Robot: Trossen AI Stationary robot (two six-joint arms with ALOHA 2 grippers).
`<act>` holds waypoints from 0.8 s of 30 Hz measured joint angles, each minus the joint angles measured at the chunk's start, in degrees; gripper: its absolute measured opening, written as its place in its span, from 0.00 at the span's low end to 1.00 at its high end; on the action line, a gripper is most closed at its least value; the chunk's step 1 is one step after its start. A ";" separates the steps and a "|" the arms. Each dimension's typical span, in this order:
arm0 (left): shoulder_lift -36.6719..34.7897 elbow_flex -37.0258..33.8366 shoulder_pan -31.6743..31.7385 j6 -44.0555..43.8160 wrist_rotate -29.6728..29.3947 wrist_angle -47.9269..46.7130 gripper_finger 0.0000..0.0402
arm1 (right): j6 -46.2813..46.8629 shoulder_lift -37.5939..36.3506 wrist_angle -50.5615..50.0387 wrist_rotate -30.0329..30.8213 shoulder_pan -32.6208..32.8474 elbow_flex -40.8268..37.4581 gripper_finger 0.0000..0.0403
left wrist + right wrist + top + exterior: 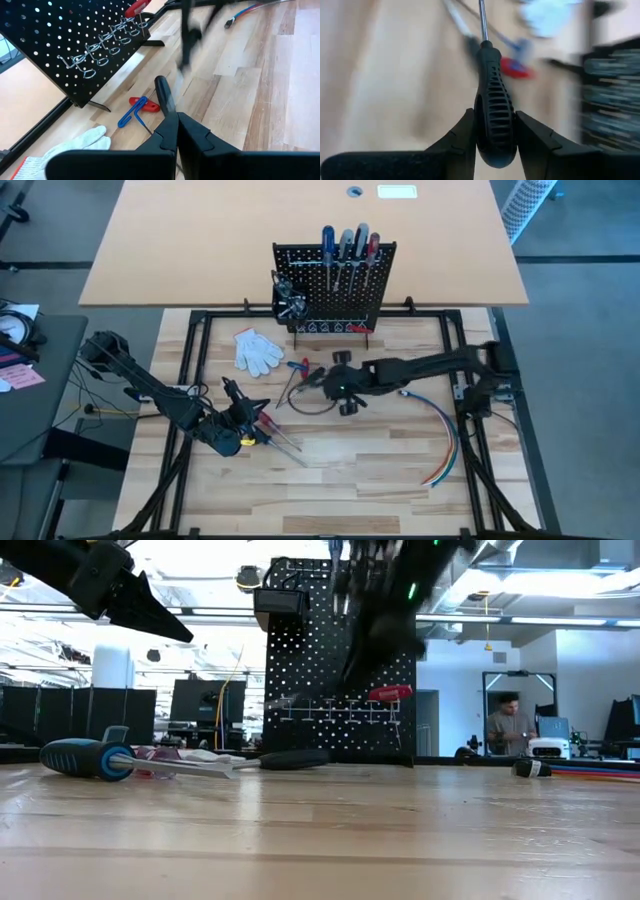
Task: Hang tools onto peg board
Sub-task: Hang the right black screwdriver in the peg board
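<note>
The black peg board [335, 285] stands upright at the table's far middle, with several screwdrivers [345, 245] hung along its top. My right gripper [322, 378], just in front of the board, is shut on a black-handled screwdriver [494, 100]; in the low view it is a blur [380, 630] high above the table. My left gripper [177, 132] hovers shut and empty at the near left [240, 402]. Lying flat on the table are a blue-handled screwdriver [85, 758], a black-handled tool [164, 95] and small red and blue tools [137, 107]. My right gripper pinches the black ribbed handle near its butt end [495, 127] between its two fingers, one on each side. The screwdriver lies along the fingers, its metal shaft [482, 20] pointing forward and away from them. It is lifted clear of the table.
White gloves [258, 350] lie left of the board. A bundle of coloured wires [445, 440] curves along the right side, and a dark cable loop [310, 402] hangs at my right gripper. Red-handled tools [272, 430] sit near my left gripper. A person [508, 725] is in the room behind.
</note>
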 joint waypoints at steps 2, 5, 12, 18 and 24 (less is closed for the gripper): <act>0.00 0.00 0.00 -0.22 0.00 -0.02 0.00 | -4.56 -2.10 -7.59 9.33 1.82 4.22 0.28; 0.00 0.00 0.00 -0.35 0.00 0.00 0.00 | -14.92 -3.79 -13.84 19.58 2.83 10.08 0.28; 0.00 0.00 0.00 -0.37 0.00 0.11 0.00 | -40.14 -3.62 -20.00 34.42 -1.22 14.98 0.28; 0.00 0.00 0.00 -0.35 0.00 -0.16 0.00 | -54.33 -2.19 -20.35 41.10 -6.85 14.92 0.28; 0.00 0.00 0.00 -0.17 0.00 -0.16 0.00 | -58.67 -1.71 -20.76 40.69 -9.79 14.92 0.28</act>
